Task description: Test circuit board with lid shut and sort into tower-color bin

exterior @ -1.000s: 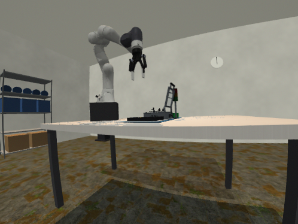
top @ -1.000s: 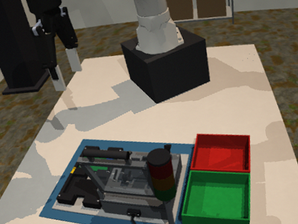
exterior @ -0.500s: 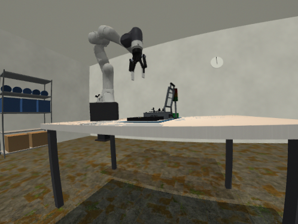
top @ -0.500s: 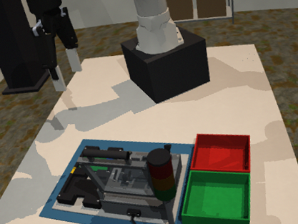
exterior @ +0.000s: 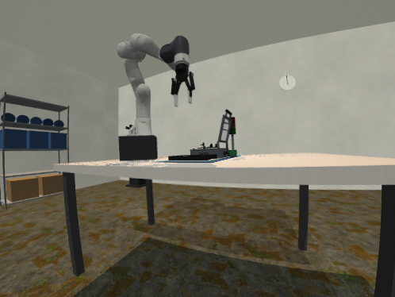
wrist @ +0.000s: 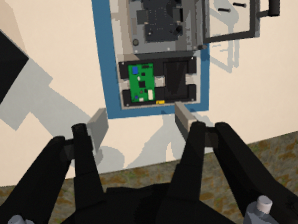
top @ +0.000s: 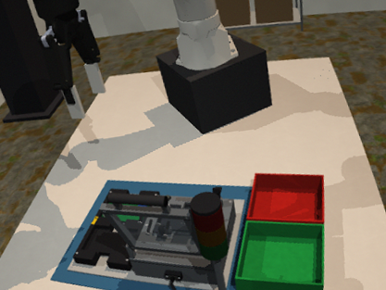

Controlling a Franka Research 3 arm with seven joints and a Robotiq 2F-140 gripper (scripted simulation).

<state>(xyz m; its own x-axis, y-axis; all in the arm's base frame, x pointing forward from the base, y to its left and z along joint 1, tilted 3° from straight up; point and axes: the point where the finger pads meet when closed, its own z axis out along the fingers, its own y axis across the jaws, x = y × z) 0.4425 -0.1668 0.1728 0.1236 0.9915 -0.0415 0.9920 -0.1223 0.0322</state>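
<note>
Gripper held high over table edge, fingers partly spread, nothing between them.

Gripper (exterior: 182, 101) is seen well above the table (top: 310, 107), apart from the blue mat (wrist: 101, 63). Circuit board (wrist: 141, 84) is seen face up in the black tray (wrist: 189, 92), in the pocket on the left of the wrist view. Tester (wrist: 133, 30) lid (wrist: 236, 10) is swung open; red bin (top: 286, 197) & green bin (top: 280, 254) are set beside the signal tower (top: 210, 225).

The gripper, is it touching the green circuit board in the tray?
Apart. The exterior view shows the gripper hanging high above the table, open and holding nothing, while the wrist view shows the circuit board far below in its tray.
</note>
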